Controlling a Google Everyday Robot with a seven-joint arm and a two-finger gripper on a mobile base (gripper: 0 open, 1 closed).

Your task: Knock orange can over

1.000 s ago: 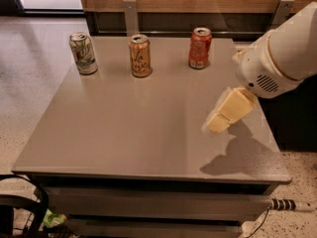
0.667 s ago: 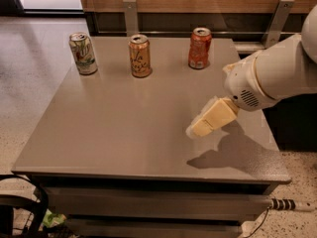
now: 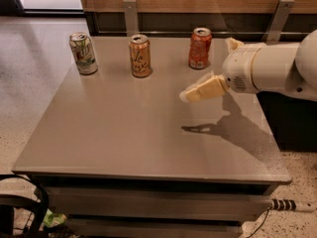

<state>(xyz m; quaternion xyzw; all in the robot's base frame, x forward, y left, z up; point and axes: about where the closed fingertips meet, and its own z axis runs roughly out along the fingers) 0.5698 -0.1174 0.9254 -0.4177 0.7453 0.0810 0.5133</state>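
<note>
The gripper (image 3: 193, 93) is held over the table (image 3: 124, 138), right of the orange can (image 3: 140, 56); its grip cannot be told. The can's top should be struck sideways.

End effector (image 3: 197, 91) now nearer orange can (image 3: 140, 56)

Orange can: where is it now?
Camera view: the orange can stands at the far edge of the table, between the green can and the red can; the gripper hovers right of it, nearer the camera.
</note>
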